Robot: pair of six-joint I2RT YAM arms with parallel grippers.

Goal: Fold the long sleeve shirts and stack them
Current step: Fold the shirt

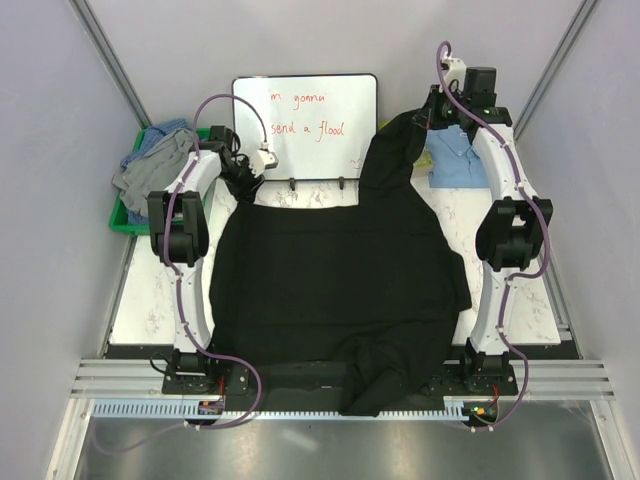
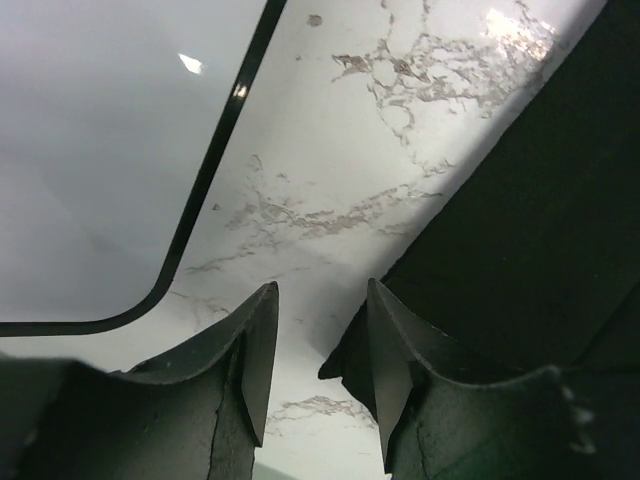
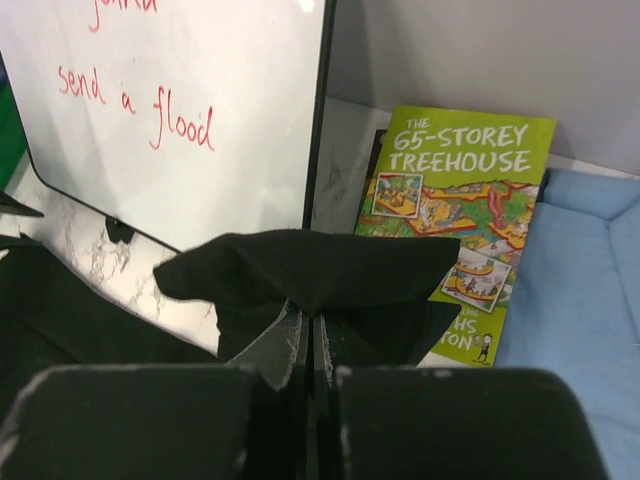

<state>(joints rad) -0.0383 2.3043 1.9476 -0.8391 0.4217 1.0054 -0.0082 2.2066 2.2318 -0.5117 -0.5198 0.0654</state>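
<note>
R gripper (image 3: 308, 322) pinches black shirt (image 1: 330, 290) fold (near whiteboard (image 3: 200, 100), book (image 3: 470, 200)); L gripper (image 2: 322, 300) parted, empty, beside shirt edge.

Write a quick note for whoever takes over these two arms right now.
Left gripper: open, empty, over bare table beside the black shirt's edge.
Right gripper: shut on a fold of the black shirt, raised at the far right.
Black shirt: spread across the table, not folded.
Light blue shirt: far right, looks folded.
Grey and blue shirts: heaped in the green bin, far left.
Left to do: fold and stack.
</note>
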